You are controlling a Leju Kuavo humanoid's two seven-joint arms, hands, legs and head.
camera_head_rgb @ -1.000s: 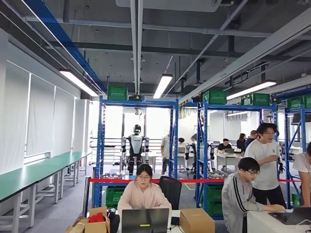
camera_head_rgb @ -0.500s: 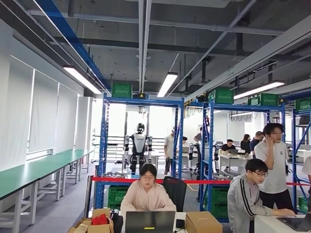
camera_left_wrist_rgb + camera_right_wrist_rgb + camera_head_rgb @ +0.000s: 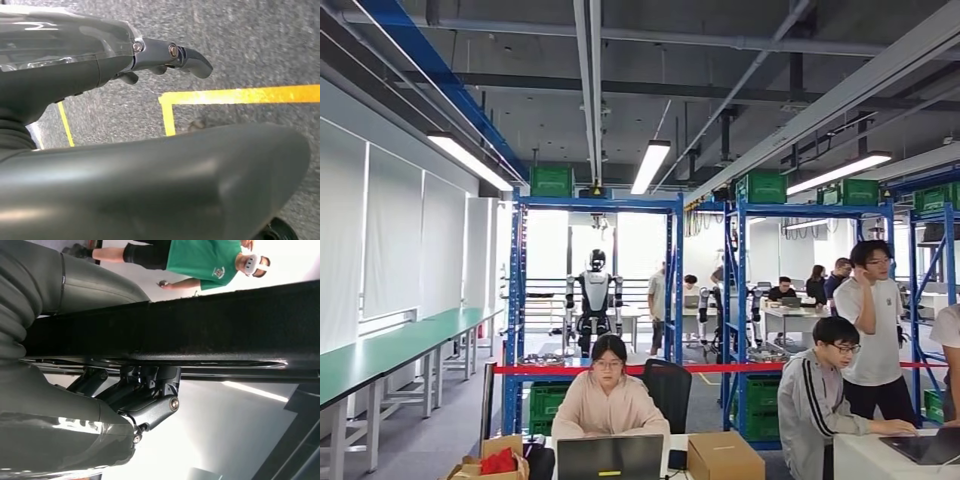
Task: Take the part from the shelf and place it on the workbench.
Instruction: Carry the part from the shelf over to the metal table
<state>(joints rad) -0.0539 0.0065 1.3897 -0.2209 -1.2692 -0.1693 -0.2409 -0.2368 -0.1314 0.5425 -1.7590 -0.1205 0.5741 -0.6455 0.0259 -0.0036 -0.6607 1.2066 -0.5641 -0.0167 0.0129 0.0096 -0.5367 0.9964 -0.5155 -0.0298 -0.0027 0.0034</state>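
Where the right wrist view looks along the arm, the right robot hand [image 3: 124, 390] grips the part [image 3: 226, 325], a long, dark, flat-sided bar. Its dark fingers [image 3: 151, 390] are curled against one face and the thick grey thumb lies on the opposite face. The part's long axis runs in line with the forearm, and its far end points away from the wrist, well past the fingertips. A person in a green shirt [image 3: 203, 260] stands beyond it.

The left robot hand [image 3: 151, 55] holds nothing. Its fingers are extended and spread clear of the thumb, above the grey floor [image 3: 245, 40], which is marked with yellow tape [image 3: 241, 95].

Head view:
- A blue shelf [image 3: 595, 205] stands at 12 o'clock, with a green crate [image 3: 551, 181] on top and another humanoid [image 3: 593, 300] behind it.
- A second blue rack [image 3: 810, 210] stands at 2 o'clock.
- Red barrier tape [image 3: 712, 368] runs across both.
- A green-topped counter [image 3: 388, 350] runs along the wall at 9 o'clock.
- A seated person [image 3: 607, 400] is at 6 o'clock behind a laptop [image 3: 608, 458], with a cardboard box [image 3: 724, 455] just beside it.
- Two more people [image 3: 875, 320] are at 4 o'clock.
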